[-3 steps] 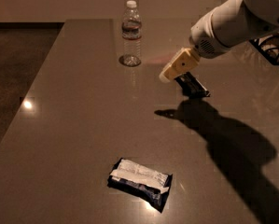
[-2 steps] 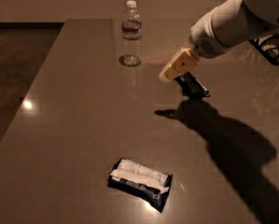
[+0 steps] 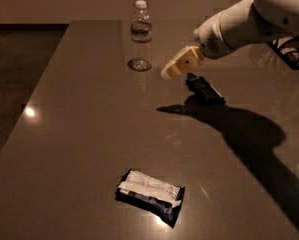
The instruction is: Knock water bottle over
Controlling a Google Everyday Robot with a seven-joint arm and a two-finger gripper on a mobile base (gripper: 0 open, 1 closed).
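The water bottle (image 3: 140, 36) stands upright near the far edge of the table (image 3: 79, 134). It is clear and ribbed, with a white cap and a dark label band. My gripper (image 3: 170, 71), cream-coloured at the end of a white arm, hovers above the table to the right of the bottle. It sits a little nearer than the bottle and points at its lower part. A small gap separates the two, and the gripper holds nothing.
A flat dark object (image 3: 205, 89) lies on the table just under and to the right of the gripper. A dark snack packet with a white label (image 3: 150, 196) lies near the front. The table's left edge drops to a dark floor (image 3: 14, 84).
My gripper has moved a little left, closer to the bottle. The bottle and the packets have not moved.
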